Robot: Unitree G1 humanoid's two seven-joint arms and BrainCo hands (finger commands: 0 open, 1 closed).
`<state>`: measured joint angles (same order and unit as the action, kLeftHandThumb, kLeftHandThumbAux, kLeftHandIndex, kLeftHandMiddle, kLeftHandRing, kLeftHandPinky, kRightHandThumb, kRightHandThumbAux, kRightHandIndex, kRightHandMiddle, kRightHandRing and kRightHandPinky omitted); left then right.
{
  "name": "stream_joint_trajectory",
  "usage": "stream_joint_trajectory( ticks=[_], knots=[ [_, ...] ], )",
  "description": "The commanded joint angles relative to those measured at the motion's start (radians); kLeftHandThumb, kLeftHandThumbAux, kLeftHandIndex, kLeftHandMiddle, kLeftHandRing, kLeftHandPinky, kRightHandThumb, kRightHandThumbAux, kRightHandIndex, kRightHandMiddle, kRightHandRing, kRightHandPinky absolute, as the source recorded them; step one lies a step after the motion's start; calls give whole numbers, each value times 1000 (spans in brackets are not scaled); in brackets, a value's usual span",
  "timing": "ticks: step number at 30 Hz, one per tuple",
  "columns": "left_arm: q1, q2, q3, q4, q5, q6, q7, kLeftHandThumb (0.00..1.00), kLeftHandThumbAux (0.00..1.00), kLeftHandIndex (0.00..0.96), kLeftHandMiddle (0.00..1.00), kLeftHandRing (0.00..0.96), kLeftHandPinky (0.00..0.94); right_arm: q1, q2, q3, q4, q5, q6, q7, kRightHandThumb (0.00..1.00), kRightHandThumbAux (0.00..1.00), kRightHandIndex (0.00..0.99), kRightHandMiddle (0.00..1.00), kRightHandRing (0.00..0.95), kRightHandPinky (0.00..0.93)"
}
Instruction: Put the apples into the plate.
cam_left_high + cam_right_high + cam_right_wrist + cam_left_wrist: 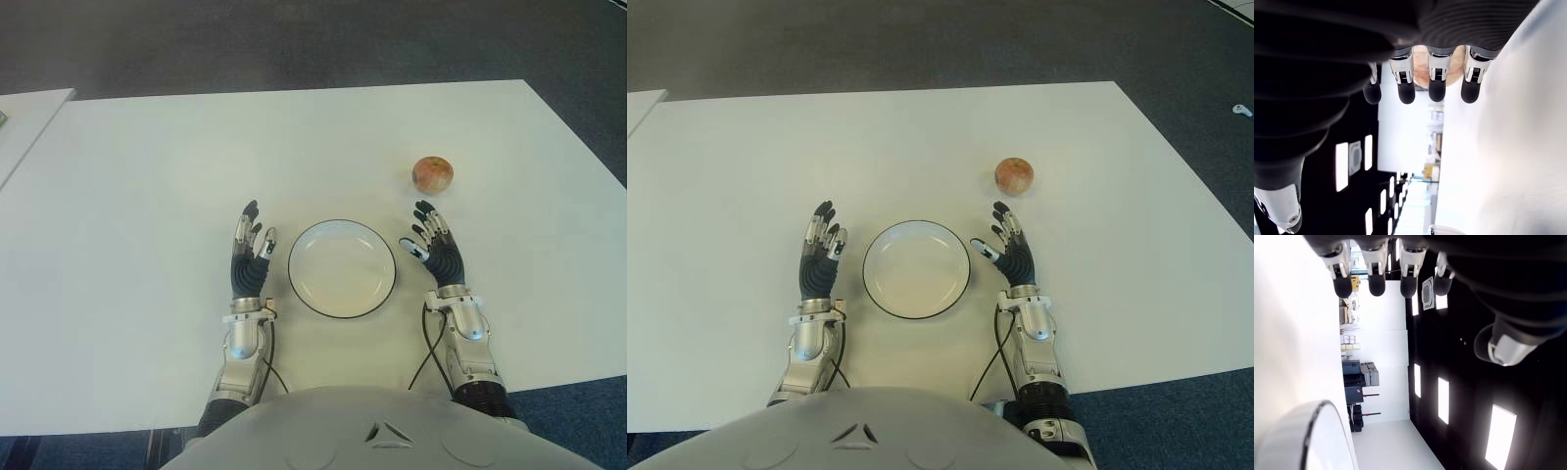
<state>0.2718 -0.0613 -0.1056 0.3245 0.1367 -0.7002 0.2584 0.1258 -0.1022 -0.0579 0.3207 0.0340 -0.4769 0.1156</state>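
Reddish and mottled with yellow, the apple point(432, 173) sits alone on the white table point(147, 196), ahead of my right hand point(437, 252) and a little to its right, apart from my fingertips and not touching them. In my right wrist view its round skin point(1426, 66) shows just past my extended fingers point(1437, 83). That hand is flat-posed, fingers straight and spread, thumb angled in toward the plate point(342, 268), holding nothing. The plate, white with a dark rim, lies between my two hands and has nothing in it; the apple is well clear of it, beyond its far right side. My left hand point(250, 258) is beside the plate's left rim, mirrored to the right: fingers stretched forward and loose, thumb turned inward, nothing grasped. My left wrist view shows those fingers point(1376, 279) straight out with the plate's rim point(1315, 418) close by. Both forearms reach forward from my body, roughly parallel, wrists well in from the table's front edge.
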Motion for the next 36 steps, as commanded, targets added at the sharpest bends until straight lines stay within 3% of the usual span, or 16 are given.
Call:
stream_joint_trajectory(
  ticks=[1, 14, 22, 26, 29, 32, 36],
  knots=[
    [97, -18, -8, 75, 29, 15, 12, 20, 495, 43, 31, 0, 0, 26, 5, 11, 28, -13, 41, -1, 127, 635, 0, 0, 0, 0],
    [78, -22, 6, 95, 7, 21, 14, 46, 507, 46, 30, 0, 0, -3, 11, 26, 32, -39, 51, -17, 118, 626, 0, 0, 0, 0],
    [63, -20, 11, 123, 26, -12, 38, 52, 506, 49, 21, 0, 0, -22, 5, 30, 34, -59, 31, -28, 114, 628, 0, 0, 0, 0],
    [53, -7, 15, 137, 34, -19, 53, 48, 512, 37, 7, 0, 0, -28, -60, -2, -99, -98, -27, -38, 176, 616, 0, 0, 0, 4],
    [51, 4, 18, 138, 36, 0, 58, 52, 526, 31, 2, 0, 0, -77, -144, -46, -169, -240, -123, -106, 233, 602, 0, 0, 0, 19],
    [48, 5, 17, 143, 38, 10, 62, 67, 543, 27, 0, 0, 0, -138, -236, -76, -147, -411, -215, -206, 270, 590, 0, 0, 0, 17],
    [36, 0, 14, 160, 36, 4, 66, 83, 559, 23, 0, 0, 0, -215, -328, -81, -104, -606, -244, -356, 306, 590, 2, 0, 1, 20]
  ],
)
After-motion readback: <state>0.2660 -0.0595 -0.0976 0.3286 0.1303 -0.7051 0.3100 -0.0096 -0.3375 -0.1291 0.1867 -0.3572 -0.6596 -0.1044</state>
